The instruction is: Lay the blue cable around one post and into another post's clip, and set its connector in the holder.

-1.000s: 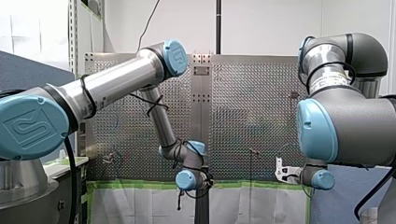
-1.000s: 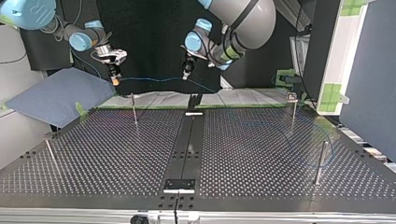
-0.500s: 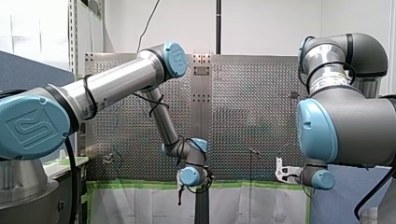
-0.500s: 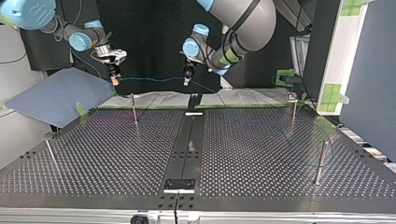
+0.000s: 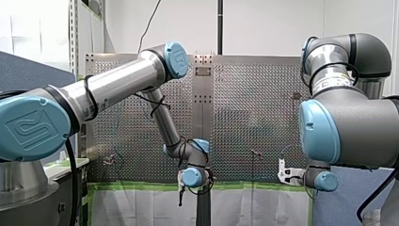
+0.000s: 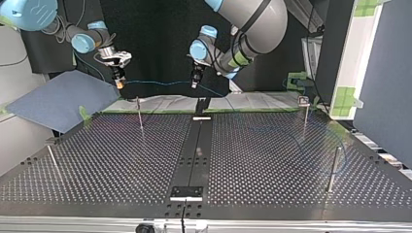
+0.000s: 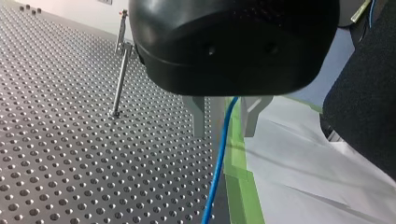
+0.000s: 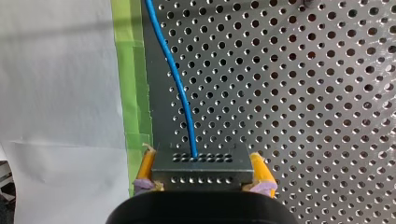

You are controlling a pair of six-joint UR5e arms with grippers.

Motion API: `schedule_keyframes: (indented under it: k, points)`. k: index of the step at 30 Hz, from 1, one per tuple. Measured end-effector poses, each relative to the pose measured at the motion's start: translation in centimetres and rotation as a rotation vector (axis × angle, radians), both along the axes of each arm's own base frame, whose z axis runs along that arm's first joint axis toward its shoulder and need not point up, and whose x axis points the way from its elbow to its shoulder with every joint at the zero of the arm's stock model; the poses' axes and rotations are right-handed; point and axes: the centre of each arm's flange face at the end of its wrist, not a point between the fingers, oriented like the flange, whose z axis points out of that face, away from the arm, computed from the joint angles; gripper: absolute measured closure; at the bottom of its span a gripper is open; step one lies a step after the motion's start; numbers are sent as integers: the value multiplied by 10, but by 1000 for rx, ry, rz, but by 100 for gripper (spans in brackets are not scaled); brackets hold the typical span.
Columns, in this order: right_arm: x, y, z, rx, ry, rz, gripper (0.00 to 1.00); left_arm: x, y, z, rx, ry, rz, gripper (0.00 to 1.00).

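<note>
The blue cable (image 7: 212,182) hangs down between the two metal fingers of my left gripper (image 7: 224,135), which stand apart on either side of it without touching it. My right gripper (image 8: 202,158) has its yellow pads shut on the grey perforated connector (image 8: 201,173), and the cable (image 8: 180,88) leaves the connector's top. In the top view the cable (image 6: 155,82) spans in the air from my right gripper (image 6: 118,81) to my left gripper (image 6: 195,81), then drops to the table and loops near a post (image 6: 334,167). Both grippers hover beyond the table's far edge.
Thin posts stand on the perforated table (image 6: 139,114) (image 6: 53,160) (image 6: 304,112); one with a clip (image 7: 122,70) is beside my left gripper. A black strip (image 6: 197,150) runs down the table's middle. Green tape (image 7: 243,186) and white sheeting (image 7: 317,177) border the edge.
My left gripper rose slightly toward the cable's line and has since held nearly still. My right arm has not moved and keeps its hold.
</note>
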Motion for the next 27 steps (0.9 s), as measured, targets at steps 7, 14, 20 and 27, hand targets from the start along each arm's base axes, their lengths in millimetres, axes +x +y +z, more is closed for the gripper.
schedule_keyframes:
  k: [7,14,20,27]
  points:
    - [-1,0,0,0,1,-2,100,0,0,0,-15,6,2,61]
    - [-1,0,0,-1,1,-4,100,1,0,0,-22,7,7,91]
    - [-1,-1,0,-1,1,-4,100,1,0,0,-21,2,6,98]
    - [-1,0,0,0,1,-4,100,1,1,0,19,-13,13,100]
